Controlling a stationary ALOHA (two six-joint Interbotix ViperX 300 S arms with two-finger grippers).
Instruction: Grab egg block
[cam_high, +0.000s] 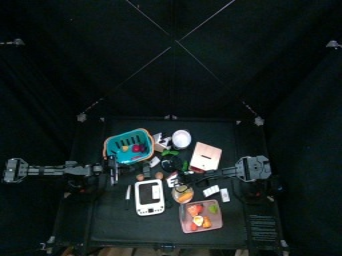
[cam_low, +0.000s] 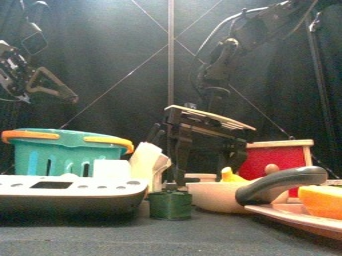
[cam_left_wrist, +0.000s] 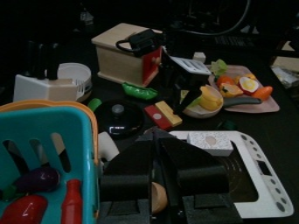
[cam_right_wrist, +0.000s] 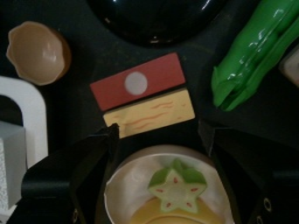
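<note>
Cream-and-yellow, one roundish pan of toy fruit lies between the wide-open right hand's (cam_right_wrist: 158, 129) two jaws. One teal plastic basket (cam_high: 127, 146) stands at the table's (cam_high: 107, 215) ten o'clock. I cannot tell the left hand's state.

basket (cam_high: 128, 147) at table's (cam_high: 107, 215) 10 o'clock, toy cooktop (cam_high: 148, 197) at 7, fruit tray (cam_high: 202, 216) at 5, wooden box (cam_high: 207, 155) at 2. egg block (cam_high: 174, 183) near centre, just right of the toy cooktop, above the tray.

- My black table (cam_high: 100, 225) carries a teal basket (cam_high: 127, 146), a white toy cooktop (cam_high: 148, 197) and a fruit tray (cam_high: 202, 216).
- The egg block (cam_right_wrist: 38, 51) lies on it too.
</note>
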